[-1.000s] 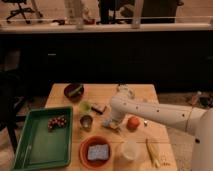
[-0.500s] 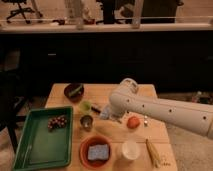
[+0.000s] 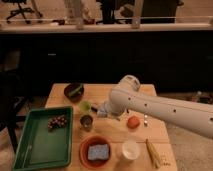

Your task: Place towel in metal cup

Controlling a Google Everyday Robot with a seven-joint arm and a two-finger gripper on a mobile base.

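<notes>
The small metal cup [image 3: 86,121] stands upright on the wooden table [image 3: 115,131], just right of the green tray. My gripper [image 3: 101,110] is at the end of the white arm [image 3: 150,105], just above and to the right of the cup. A pale bluish-white patch shows at the gripper's tip; I cannot tell whether it is the towel. No towel shows elsewhere on the table.
A green tray [image 3: 35,147] holds grapes [image 3: 57,122]. A small green object [image 3: 86,105] sits behind the cup, and a dark bowl [image 3: 74,91] at the back left. Also here: a red bowl [image 3: 84,156] with a blue sponge [image 3: 98,152], a white cup [image 3: 130,150], an orange fruit [image 3: 132,121], a corn cob [image 3: 154,154].
The arm has risen higher above the table, and its tip has stayed between the metal cup and the orange fruit. The table's objects have not moved.
</notes>
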